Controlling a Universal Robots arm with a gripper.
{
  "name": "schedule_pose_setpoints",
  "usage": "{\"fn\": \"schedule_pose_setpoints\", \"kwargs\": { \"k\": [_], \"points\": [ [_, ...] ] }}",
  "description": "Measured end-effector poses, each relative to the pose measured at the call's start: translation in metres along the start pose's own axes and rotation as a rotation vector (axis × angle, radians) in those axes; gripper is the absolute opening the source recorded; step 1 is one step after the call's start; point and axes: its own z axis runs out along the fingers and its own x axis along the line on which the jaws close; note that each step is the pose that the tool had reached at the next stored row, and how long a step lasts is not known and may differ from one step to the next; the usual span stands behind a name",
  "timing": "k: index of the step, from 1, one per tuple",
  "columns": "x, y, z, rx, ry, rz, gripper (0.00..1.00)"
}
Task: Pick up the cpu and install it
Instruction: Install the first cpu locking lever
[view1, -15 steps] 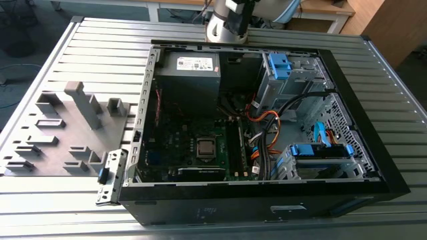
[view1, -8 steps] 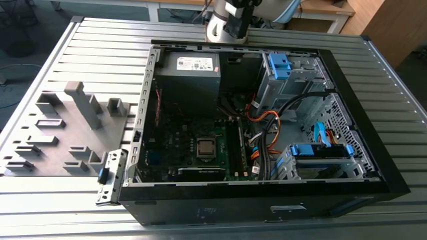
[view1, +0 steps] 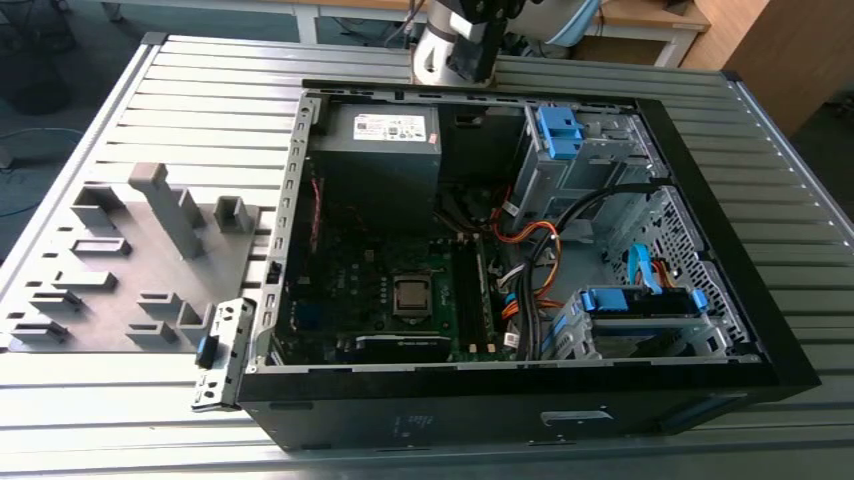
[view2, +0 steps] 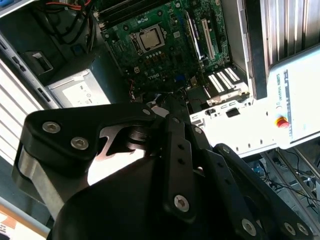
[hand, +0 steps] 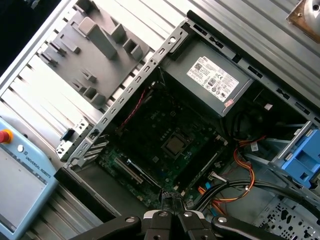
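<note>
The small, flat, square cpu (view1: 411, 293) with its silver-grey metal top sits in the socket at the middle of the dark green motherboard (view1: 360, 285), inside the open black computer case (view1: 534, 410); whether its retaining latch is down cannot be made out; in the first wrist view the black metal hand (hand: 171, 199) hangs above the case, fingers (hand: 166, 200) drawn together, well apart from the cpu and touching nothing; most of its linkage is cut off at the frame's edge, and in the second wrist view its own dark body hides the fingertips. Beside the motherboard stands a large grey power supply box (view1: 378, 140) with a white label; orange and black cables (view1: 527, 240) run between the board and the blue plastic drive brackets (view1: 561, 128). The case lies on a slatted aluminium surface (view1: 120, 400); a grey moulded fixture tray (view1: 127, 260) rests just beside it, to the exterior view's left; the pale grey arm (view1: 454, 45) rises over the case's far rim, cropped by the frame. A white control pendant (hand: 20, 175) with a red button lies near the case.
</note>
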Motion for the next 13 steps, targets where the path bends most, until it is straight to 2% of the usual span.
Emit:
{"fn": "schedule_pose_setpoints", "kwargs": {
  "k": [13],
  "points": [
    [-0.0001,0.0000,0.0012,0.0000,-0.0001,0.000,0.11]
  ]
}}
